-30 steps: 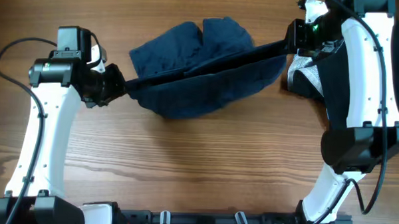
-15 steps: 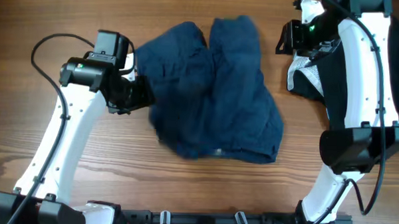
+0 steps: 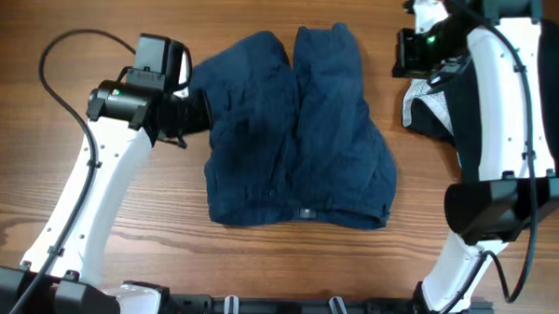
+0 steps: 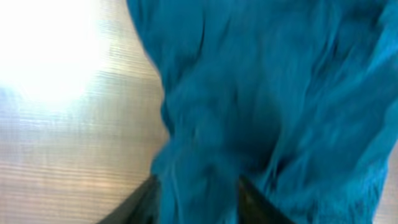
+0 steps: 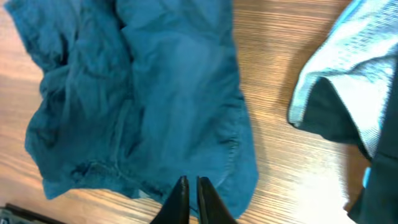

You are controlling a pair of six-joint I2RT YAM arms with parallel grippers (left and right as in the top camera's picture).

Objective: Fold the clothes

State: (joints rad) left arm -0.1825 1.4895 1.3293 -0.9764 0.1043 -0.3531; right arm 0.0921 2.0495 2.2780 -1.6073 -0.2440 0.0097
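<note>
Nearest the arms' bases, bare planks of the wooden table (image 3: 285,269) run up to the waistband (image 3: 301,215) of the navy-blue cotton shorts (image 3: 299,139), which now lie spread flat in the middle of the table, legs pointing away. A second ago they hung stretched as a taut band between the two grippers; since then they have dropped and settled, creased but opened out. Partway up their left edge hovers the left gripper (image 3: 195,114). Its blurred wrist view shows blue cloth lying well below the two dark fingers, which stand somewhat apart, with nothing between them. Further back, beyond the right leg, the right gripper (image 5: 189,190) has let go and hangs clear above the cloth with its fingers pressed together on nothing. Beside it lies the black garment with pale grey lining (image 3: 421,106), heaped, just apart from the shorts. By my reading the spreading step is done and the fold proper has not started; one leg laid over the other looks the likely next move.
</note>
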